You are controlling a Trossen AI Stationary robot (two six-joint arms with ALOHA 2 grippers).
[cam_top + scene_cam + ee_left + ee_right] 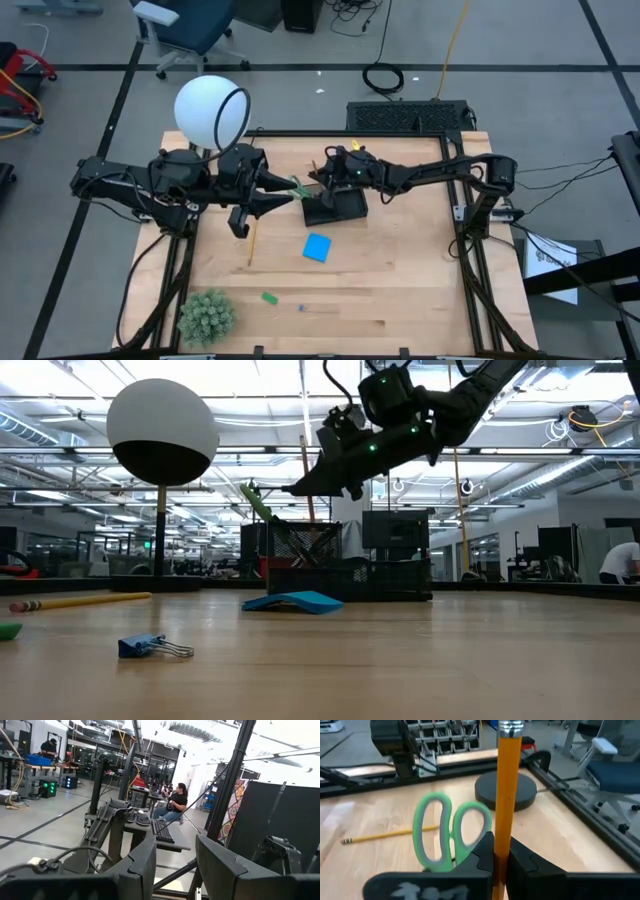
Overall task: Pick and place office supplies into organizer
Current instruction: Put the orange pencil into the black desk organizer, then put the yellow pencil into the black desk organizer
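high view: the black organizer [336,207] sits near the middle of the wooden table [400,290], with both dark arms reaching toward it. the right hand [328,165] hangs just over the organizer's far side; in the right wrist view its fingers [485,851] are clenched on an upright orange-yellow pencil [508,790], eraser end up. the green-handled scissors [447,835] stand just beside that pencil with their handle loops up; in the low view they lean out of the organizer [345,575] toward the lamp side. the left hand [290,193] is raised high above the table, well above the scissors [298,187]; the left wrist view shows its two fingers [142,865] parted with nothing between them, pointing out into the room. a second pencil [251,243] lies flat on the table in front of the left arm. the blue note pad [317,247] lies in front of the organizer, apart from it. a small green eraser [269,297] and a tiny blue binder clip [301,307] lie nearer the front edge; the low view shows the clip [152,647] in the foreground. the white globe lamp [210,110] stands at the far left of the table, and a fuzzy green plant ball [206,316] at the front left corner.
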